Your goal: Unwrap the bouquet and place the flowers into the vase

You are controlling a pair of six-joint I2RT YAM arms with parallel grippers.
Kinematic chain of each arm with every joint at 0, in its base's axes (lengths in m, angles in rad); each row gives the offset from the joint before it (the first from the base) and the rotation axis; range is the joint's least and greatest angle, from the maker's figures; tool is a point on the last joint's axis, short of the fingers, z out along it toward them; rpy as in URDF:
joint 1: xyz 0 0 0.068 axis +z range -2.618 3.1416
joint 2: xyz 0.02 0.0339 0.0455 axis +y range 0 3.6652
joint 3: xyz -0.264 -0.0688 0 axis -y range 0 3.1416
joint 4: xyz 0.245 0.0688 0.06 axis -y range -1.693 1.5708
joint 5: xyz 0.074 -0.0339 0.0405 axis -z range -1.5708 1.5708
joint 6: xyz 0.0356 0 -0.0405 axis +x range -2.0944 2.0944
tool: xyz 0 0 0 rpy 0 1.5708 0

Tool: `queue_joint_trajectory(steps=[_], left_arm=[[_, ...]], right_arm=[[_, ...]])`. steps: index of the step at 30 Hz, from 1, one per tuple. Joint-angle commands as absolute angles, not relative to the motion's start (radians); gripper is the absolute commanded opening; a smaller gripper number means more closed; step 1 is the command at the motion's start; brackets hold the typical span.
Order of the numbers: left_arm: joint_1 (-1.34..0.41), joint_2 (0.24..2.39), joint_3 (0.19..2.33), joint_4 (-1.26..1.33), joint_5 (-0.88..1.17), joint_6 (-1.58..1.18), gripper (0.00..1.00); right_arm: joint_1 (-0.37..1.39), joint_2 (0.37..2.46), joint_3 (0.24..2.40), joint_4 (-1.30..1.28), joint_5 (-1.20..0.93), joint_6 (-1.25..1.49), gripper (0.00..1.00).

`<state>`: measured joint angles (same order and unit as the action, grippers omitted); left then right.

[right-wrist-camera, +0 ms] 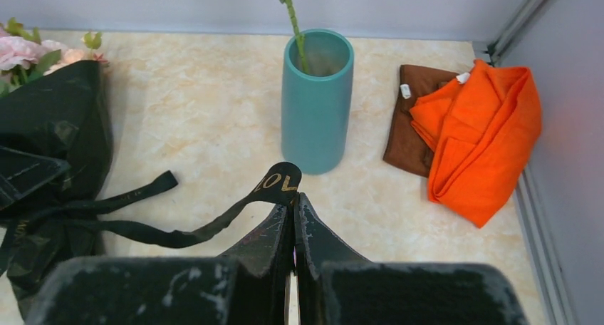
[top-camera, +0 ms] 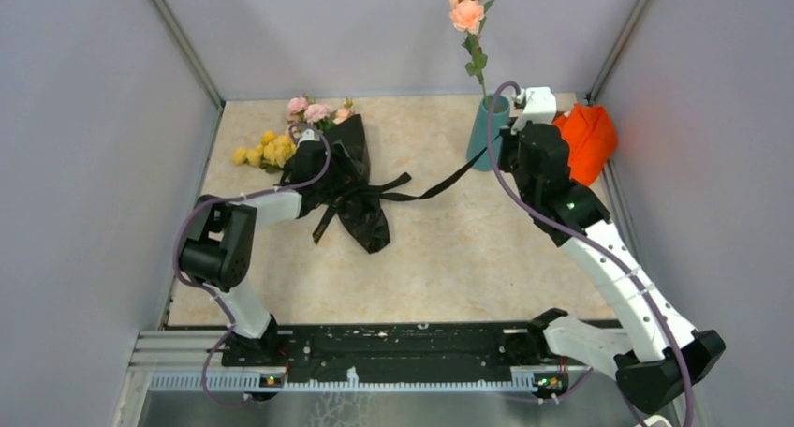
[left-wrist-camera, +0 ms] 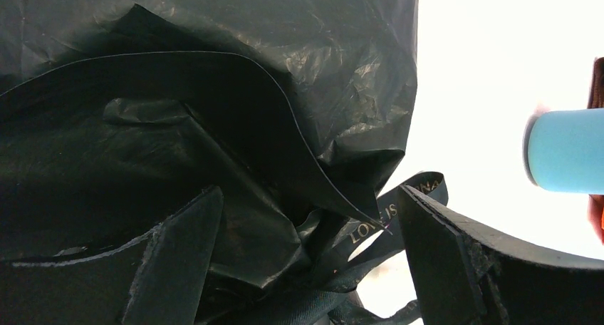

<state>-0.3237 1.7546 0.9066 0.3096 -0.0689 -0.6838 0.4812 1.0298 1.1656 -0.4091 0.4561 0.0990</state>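
Teal vase (right-wrist-camera: 316, 104), orange cloth (right-wrist-camera: 477, 140), black wrapping (top-camera: 354, 179), pink and yellow flowers (top-camera: 272, 150), perhaps gold-lettered ribbon (right-wrist-camera: 281, 179).

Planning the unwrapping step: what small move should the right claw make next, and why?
Probably pull the ribbon farther from the bouquet. The right claw is shut on the ribbon's end, the ribbon looks knotted round the black wrapping, and the open left claw sits over that wrapping.

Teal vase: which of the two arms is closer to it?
The right arm. Its jaws, shut on the black ribbon, sit close beside the vase. The left arm's open jaws are across the table, at the bouquet's black wrapping.
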Motion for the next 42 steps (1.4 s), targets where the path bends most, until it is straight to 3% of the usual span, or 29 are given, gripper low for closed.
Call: queue_joint_trajectory(steps=[1,4,9,11,19,27,36,42], left_arm=[[-0.33,1.72,0.896,0.17,-0.077,-0.649,0.99],[-0.356,1.673,0.927,0.132,-0.113,-0.605,0.99],[-0.406,1.586,0.979,0.068,-0.136,-0.537,0.99],[-0.428,1.549,0.994,0.05,-0.129,-0.513,0.99],[-0.535,1.422,0.957,0.005,-0.17,-0.477,0.99],[-0.572,1.307,0.661,0.064,-0.394,-0.471,0.9],[-0.574,1.146,0.511,-0.034,-0.598,-0.576,0.93],[-0.574,1.207,0.528,-0.074,-0.679,-0.529,0.95]], right_arm=[[0.474,1.034,1.124,-0.353,0.347,0.124,0.0],[0.476,1.08,1.061,-0.319,0.267,0.156,0.03],[0.476,1.15,0.946,-0.222,0.189,0.207,0.47],[0.48,1.175,0.92,-0.187,0.157,0.223,0.55],[0.62,1.306,0.977,-0.17,0.228,0.22,0.58],[0.681,1.403,1.027,-0.119,0.161,0.254,0.58],[0.723,1.526,1.06,-0.077,0.122,0.265,0.58],[0.785,1.619,1.119,-0.075,0.137,0.275,0.58]])
